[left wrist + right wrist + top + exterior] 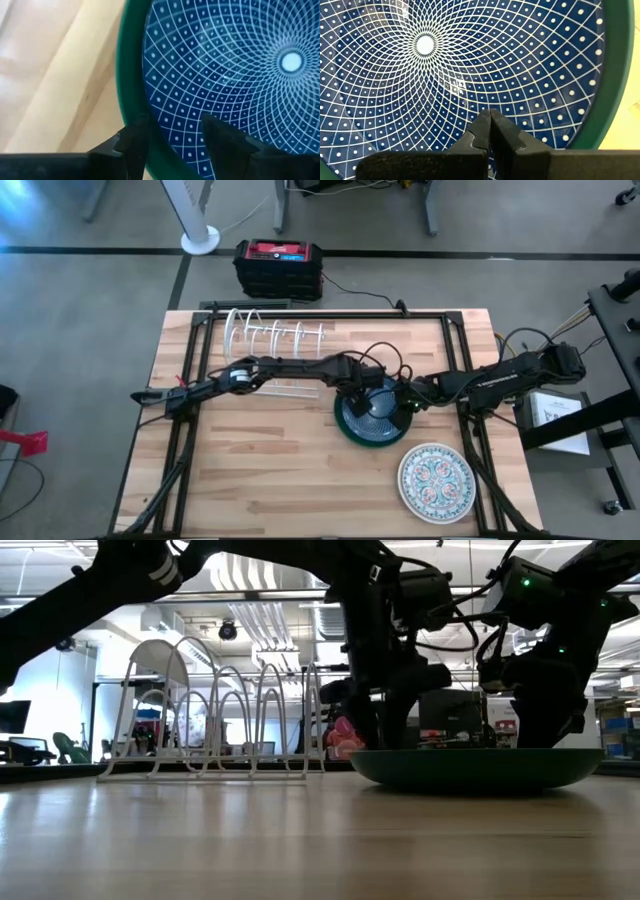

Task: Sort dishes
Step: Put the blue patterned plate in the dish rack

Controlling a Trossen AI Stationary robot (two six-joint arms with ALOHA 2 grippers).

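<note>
A dark blue plate (377,418) with a white lattice pattern lies inside a green plate (346,431) at the table's middle right; the low view shows only the green plate (480,768), resting on its base. My left gripper (362,393) is open over the stack's left rim: in the left wrist view (175,125) one finger stands over the green rim (131,75), the other over the blue plate (240,75). My right gripper (402,404) is shut, its tips (490,114) pointing down at the blue plate (420,60) near the green rim (615,75). My left gripper comes from above with its fingers on either side of the stacked rims; I cannot tell whether they touch. My right gripper points its shut fingertips (482,125) down at the blue plate's face, right of its centre; I cannot tell whether they touch.
A white plate with a colourful floral pattern (437,478) lies flat near the near right corner. A white wire rack (275,340) stands on the far left part of the table, also seen in the low view (210,720). A black and red box (278,265) sits beyond the far edge.
</note>
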